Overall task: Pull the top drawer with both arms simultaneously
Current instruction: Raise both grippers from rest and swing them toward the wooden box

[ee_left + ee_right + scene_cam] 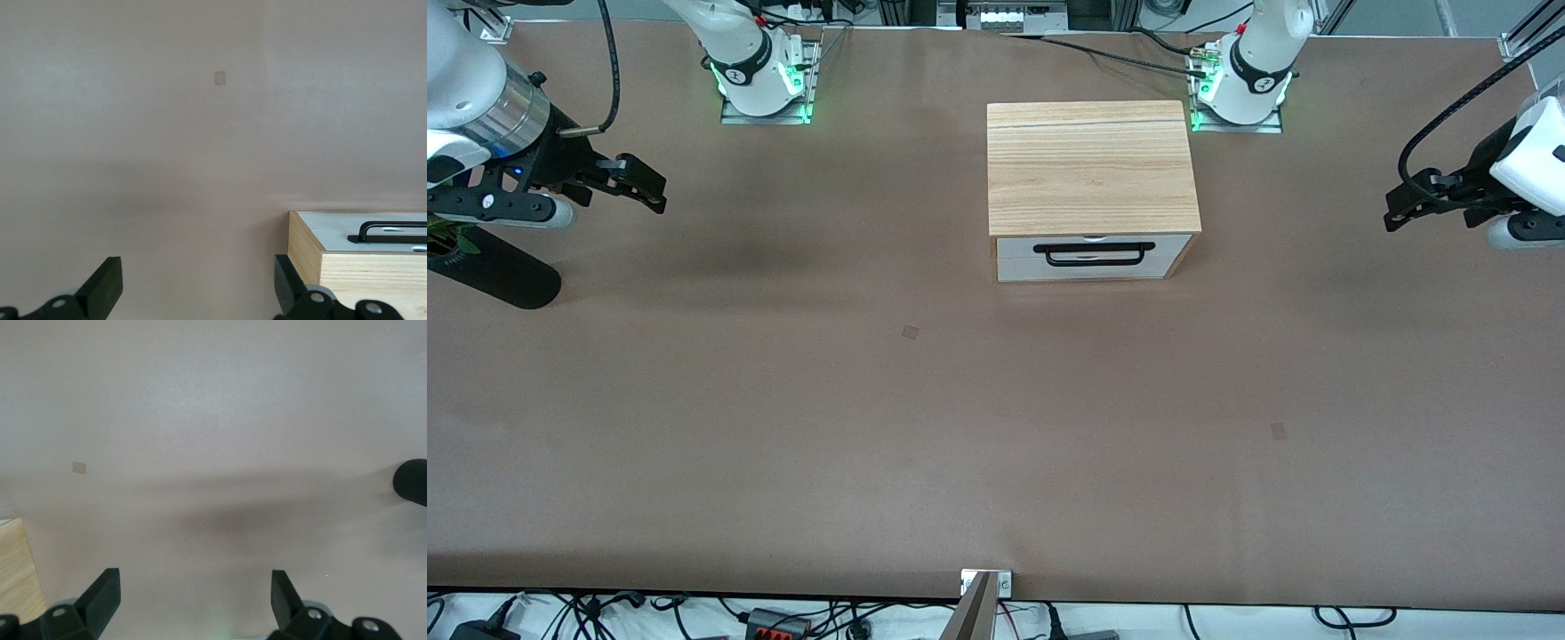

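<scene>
Front view shows the shut white-fronted top drawer (1094, 257) with black bar handle; left gripper (1405, 207) and right gripper (640, 182) hover released over the table's ends.

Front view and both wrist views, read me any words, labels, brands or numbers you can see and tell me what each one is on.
None can be read.
Round marks on the black bands of the arm bases: too small to read.
The cabinet, the top drawer and the table: no writing on them.
</scene>
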Robot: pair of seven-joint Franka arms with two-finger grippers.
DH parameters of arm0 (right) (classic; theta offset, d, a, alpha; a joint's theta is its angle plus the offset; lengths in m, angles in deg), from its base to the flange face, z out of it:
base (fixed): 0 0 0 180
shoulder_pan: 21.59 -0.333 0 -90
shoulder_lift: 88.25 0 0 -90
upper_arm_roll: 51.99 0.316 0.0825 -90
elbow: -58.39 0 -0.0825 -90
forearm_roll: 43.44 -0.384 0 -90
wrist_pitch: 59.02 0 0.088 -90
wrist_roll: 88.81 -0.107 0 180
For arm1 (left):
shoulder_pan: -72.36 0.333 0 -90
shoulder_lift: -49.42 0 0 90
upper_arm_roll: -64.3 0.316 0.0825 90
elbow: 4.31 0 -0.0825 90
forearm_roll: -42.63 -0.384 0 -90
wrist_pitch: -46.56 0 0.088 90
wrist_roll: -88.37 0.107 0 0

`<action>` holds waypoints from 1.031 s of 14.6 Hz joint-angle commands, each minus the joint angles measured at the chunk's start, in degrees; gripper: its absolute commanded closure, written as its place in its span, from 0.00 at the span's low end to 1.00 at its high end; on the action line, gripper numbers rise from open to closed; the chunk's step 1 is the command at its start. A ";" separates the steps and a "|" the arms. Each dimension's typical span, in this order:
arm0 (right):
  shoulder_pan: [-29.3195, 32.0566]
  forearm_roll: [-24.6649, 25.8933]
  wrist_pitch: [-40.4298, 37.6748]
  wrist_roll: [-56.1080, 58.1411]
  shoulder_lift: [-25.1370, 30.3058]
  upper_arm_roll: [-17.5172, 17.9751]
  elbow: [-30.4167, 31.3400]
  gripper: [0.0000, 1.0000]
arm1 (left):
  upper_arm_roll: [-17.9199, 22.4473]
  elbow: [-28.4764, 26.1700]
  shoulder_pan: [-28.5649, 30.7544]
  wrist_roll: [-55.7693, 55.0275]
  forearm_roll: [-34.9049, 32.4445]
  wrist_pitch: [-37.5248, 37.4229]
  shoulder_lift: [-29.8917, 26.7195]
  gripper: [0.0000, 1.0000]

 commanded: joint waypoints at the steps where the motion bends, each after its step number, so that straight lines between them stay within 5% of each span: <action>1: 0.24 0.23 -1.12 -0.80 -0.31 0.38 -1.24 0.00 | -0.31 2.15 0.42 0.67 -0.29 -2.03 0.97 0.00; 15: 0.15 0.23 -0.95 -0.45 -0.48 0.46 -1.42 0.00 | -0.57 1.98 -0.46 0.76 0.75 -10.02 1.76 0.00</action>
